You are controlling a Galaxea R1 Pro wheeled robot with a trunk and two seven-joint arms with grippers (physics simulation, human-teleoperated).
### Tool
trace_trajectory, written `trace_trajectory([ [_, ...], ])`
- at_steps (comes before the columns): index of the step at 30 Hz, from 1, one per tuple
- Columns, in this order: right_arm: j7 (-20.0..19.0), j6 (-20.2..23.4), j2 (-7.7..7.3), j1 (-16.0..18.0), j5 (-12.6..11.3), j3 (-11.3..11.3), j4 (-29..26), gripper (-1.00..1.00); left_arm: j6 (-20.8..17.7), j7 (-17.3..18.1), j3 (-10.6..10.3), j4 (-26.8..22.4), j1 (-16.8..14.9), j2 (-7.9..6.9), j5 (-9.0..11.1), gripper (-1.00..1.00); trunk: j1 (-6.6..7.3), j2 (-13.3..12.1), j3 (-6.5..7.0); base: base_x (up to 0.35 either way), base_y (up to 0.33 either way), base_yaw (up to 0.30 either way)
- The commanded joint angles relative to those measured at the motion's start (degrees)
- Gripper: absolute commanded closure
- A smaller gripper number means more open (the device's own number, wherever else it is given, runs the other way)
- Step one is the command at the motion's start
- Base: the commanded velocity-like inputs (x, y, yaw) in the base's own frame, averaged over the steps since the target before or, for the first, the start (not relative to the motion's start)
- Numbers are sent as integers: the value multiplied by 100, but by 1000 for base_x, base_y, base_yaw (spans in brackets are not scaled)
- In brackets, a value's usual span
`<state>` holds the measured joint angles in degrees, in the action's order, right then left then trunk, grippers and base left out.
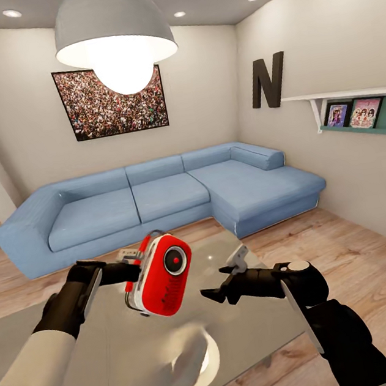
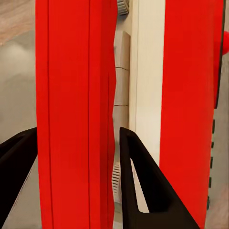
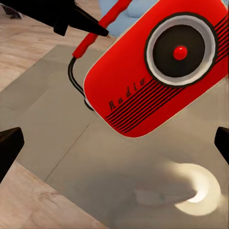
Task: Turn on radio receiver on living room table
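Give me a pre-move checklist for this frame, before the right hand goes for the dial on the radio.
1. Radio receiver lifted off the table: ok, it hangs tilted above the grey top.
2. Left hand grip: ok, its fingers close on a red part of the radio.
3. Right hand free: ok, open and holding nothing.
4. Dial facing the right hand: ok, the front with its red centre knob is in plain sight of the right wrist view.
5. Gap between right hand and radio: ok, they are apart, not touching.
6. Radio already on: cannot tell.
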<state>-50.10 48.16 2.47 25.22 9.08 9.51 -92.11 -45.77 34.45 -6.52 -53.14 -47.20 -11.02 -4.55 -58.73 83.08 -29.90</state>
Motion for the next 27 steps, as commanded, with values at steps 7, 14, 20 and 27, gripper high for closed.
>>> trace_trajectory([
  [7, 25, -4, -1, 0, 59, -5, 0, -100, -10, 329, -8, -24, -1, -147, 34, 100, 0, 0, 0, 0, 0, 0],
  [14, 118, -17, -1, 0, 416, -17, 0, -100, -11, 428, -23, 16, 19, -155, 16, 100, 0, 0, 0, 0, 0, 0],
  [20, 368, -19, 12, 10, 476, -20, 0, -100, -11, 439, -37, 28, 62, -155, 15, 100, 0, 0, 0, 0, 0, 0],
  [27, 843, -26, 27, 17, 479, -11, 0, -100, -5, 790, -45, 11, 78, -148, 17, 100, 0, 0, 0, 0, 0, 0],
])
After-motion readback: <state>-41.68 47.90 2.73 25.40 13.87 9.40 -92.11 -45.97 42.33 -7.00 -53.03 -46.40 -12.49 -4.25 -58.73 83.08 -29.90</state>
